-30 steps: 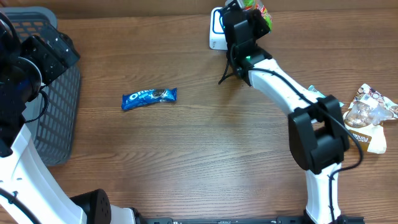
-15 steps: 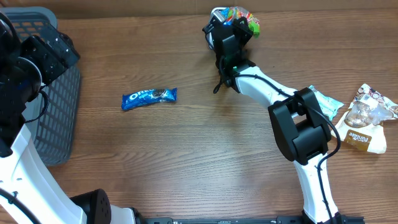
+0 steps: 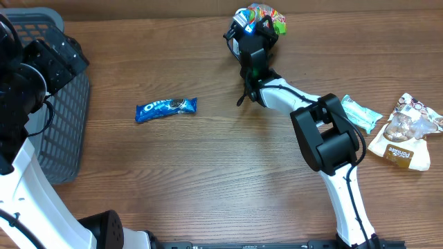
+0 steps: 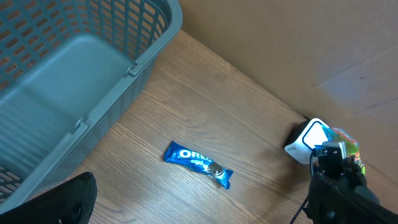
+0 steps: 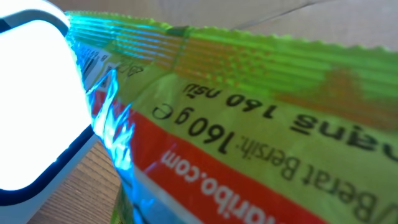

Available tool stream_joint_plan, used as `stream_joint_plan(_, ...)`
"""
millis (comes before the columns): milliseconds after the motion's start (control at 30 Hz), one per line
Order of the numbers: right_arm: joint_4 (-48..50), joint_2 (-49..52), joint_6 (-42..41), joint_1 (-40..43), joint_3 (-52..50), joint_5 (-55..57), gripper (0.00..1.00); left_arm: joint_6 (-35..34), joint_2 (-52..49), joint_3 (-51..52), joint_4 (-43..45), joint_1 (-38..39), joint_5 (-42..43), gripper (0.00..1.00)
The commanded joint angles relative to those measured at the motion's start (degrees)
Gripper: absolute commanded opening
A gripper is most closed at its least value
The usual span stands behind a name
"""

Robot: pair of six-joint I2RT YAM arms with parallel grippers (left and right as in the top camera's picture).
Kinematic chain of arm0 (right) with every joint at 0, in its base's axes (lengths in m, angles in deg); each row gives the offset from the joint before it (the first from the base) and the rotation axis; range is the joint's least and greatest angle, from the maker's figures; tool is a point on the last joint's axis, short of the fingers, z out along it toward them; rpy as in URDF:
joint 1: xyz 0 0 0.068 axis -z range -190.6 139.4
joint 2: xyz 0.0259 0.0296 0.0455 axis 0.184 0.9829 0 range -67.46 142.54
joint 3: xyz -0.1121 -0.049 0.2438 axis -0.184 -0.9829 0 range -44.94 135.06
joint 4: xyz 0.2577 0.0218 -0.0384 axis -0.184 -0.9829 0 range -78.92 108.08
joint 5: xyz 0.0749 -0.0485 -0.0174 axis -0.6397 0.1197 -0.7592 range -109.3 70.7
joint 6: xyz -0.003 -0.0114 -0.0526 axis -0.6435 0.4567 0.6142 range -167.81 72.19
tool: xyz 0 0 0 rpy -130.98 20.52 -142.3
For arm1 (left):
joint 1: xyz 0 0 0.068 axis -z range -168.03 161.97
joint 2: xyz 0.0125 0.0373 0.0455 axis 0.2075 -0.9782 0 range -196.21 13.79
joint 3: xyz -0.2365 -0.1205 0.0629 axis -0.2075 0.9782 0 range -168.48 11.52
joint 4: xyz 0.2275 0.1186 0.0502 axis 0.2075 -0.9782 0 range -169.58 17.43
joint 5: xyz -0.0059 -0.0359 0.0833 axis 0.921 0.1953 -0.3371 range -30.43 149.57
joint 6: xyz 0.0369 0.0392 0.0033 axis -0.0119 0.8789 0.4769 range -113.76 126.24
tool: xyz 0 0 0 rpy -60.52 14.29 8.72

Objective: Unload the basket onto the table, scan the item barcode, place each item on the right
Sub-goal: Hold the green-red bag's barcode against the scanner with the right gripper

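Candy bag [image 3: 268, 14] moved left, clamped between right jaws, beside scanner [image 5: 34, 106].

We record an Oreo packet [image 3: 166, 108] on the wooden table [image 3: 221, 173], a grey basket [image 3: 71, 131] far left, and a teal packet [image 3: 361, 113] beside a brown pouch [image 3: 407, 133] far right.

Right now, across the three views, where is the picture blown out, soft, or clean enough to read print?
Right wrist view: the scanner glares to pure white at left; the candy bag fills the frame, its lowest print soft. Left wrist view: evenly lit, the Oreo pack logo legible. Overhead view: even light, sharp, faint shadows.
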Motion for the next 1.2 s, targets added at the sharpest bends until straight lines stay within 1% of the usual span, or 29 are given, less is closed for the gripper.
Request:
stream_joint_plan(0,2.5,0.9,1.7,1.6,0.9,-0.4,0.04,0.7,0.1,0.1,0.1,-0.3,-0.5,1.00)
stream_joint_plan(233,7.1,1.0,2.2,2.8,0.9,-1.3,0.04,0.7,0.1,0.1,0.1,-0.3,-0.5,1.00)
stream_joint_plan(433,5.0,1.0,2.1,2.7,0.9,-1.8,0.04,0.7,0.1,0.1,0.1,-0.3,-0.5,1.00)
stream_joint_plan(1167,4.3,1.3,1.7,2.2,0.9,-2.8,0.04,0.7,0.1,0.1,0.1,-0.3,-0.5,1.00)
